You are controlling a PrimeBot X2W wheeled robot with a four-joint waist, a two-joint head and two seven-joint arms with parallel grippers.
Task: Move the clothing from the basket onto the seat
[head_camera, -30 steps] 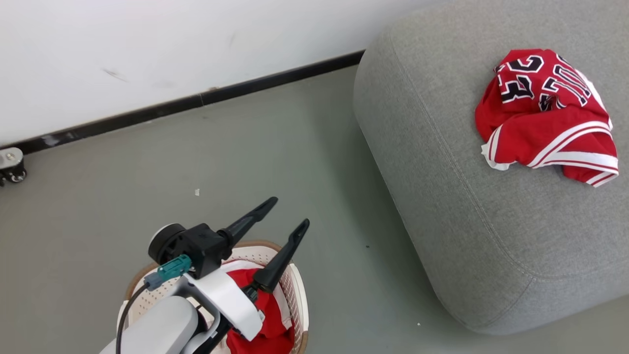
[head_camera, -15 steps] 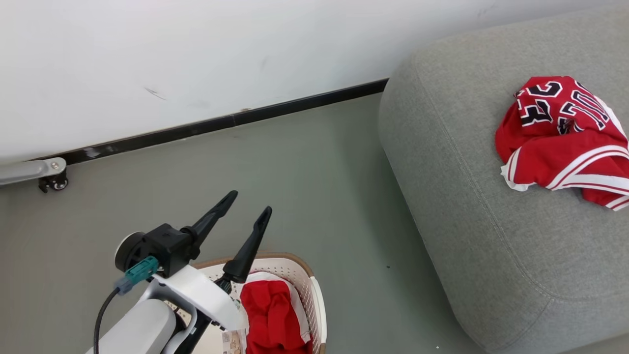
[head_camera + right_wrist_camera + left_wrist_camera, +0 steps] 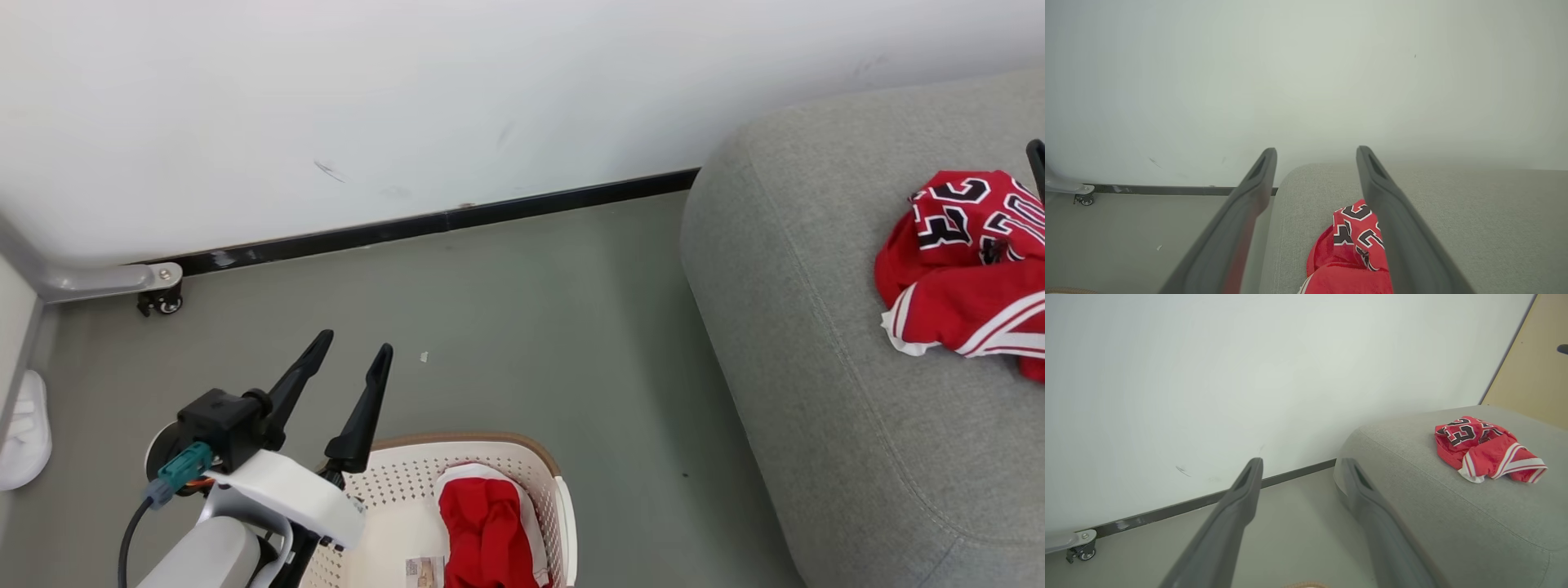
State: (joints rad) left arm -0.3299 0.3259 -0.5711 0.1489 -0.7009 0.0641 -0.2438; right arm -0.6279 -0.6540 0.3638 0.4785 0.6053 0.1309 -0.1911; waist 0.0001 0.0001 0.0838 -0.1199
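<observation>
The head view looks down from high over the floor [image 3: 506, 327], facing the wall [image 3: 408, 98] and its black skirting [image 3: 449, 220]. The basket [image 3: 392, 482] lies at its bottom edge, the seat [image 3: 816, 392] at its right. The left wrist view rides low over the basket's rim, looking past the left gripper [image 3: 1301, 462] at the wall and the seat's corner. The right wrist view sits close above the seat's top, looking past the right gripper [image 3: 1316, 150] at the wall. All three share the skirting, a caster foot [image 3: 159, 286] and the red clothing [image 3: 955, 286] on the seat.

A bare, home-like room: white wall [image 3: 326, 82] and black skirting [image 3: 490, 214] beyond the left hand [image 3: 356, 341], grey floor [image 3: 531, 327], upholstered seat [image 3: 816, 367] to its right, laundry basket [image 3: 465, 438] just below it.
</observation>
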